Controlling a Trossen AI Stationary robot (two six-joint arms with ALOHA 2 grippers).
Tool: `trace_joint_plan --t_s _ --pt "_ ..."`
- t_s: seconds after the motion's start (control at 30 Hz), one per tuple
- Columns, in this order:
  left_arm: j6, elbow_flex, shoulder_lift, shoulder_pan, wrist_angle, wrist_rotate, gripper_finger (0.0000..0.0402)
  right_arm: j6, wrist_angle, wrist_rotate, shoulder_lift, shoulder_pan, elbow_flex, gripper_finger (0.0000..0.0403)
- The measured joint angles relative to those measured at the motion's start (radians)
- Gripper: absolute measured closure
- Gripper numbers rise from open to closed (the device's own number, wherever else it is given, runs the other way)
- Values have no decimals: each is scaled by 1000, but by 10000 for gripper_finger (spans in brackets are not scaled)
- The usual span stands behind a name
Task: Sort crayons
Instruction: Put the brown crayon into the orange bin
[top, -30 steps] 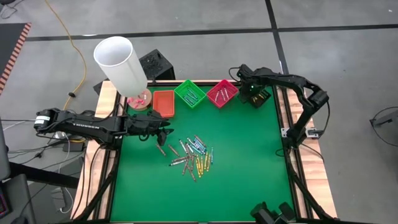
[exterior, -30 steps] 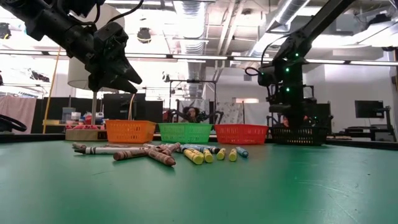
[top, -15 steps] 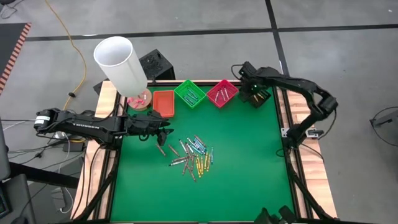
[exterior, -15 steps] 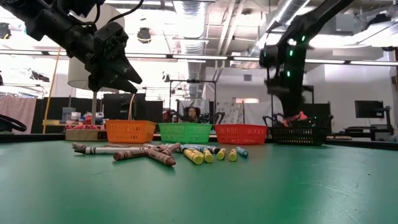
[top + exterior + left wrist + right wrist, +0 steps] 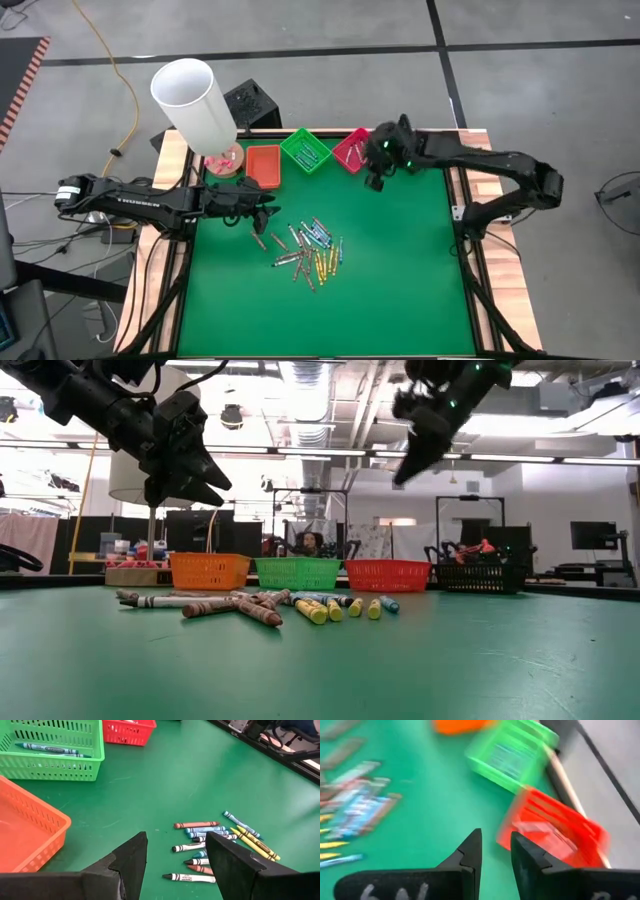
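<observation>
Now that the right gripper has swung away from the black tray at the table's far right corner, where it hung a second ago, it hovers high just on the near side of the red tray, its fingers a narrow gap apart with nothing between them; I judge a drop-off is done and it is heading back for another stick. The crayons lie in a loose heap on the green mat, well nearer than the red tray and toward the left arm's side: thin paper-wrapped cylinders with blunt tips, yellow, blue, brown and grey. The left gripper hangs above the heap's edge, farther along that side, its fingers apart and empty. The red tray, green tray and orange tray are square plastic baskets with lattice walls; the green one holds a couple of crayons.
</observation>
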State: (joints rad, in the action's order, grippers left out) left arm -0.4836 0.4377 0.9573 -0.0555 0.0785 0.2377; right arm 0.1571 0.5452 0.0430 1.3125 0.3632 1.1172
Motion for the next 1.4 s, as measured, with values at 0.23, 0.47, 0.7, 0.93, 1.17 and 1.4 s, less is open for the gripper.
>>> trace_joint_plan --t_s 0.23,0.47,0.7,0.93,1.17,1.4 --pt "-3 0 0 0 1 -21 210 -21 -116 4 96 -176 0 305" --pt "9 0 0 0 0 -21 210 123 -85 4 216 -331 0 305" --pt "16 0 0 0 0 -21 210 216 -83 5 336 -454 0 305" --pt "16 0 0 0 -1 -19 210 353 -85 12 380 -531 0 305" --pt "16 0 0 0 0 -12 210 456 -100 38 371 -543 0 305" --pt "4 0 0 0 -14 -34 210 294 -201 87 397 -539 0 305"
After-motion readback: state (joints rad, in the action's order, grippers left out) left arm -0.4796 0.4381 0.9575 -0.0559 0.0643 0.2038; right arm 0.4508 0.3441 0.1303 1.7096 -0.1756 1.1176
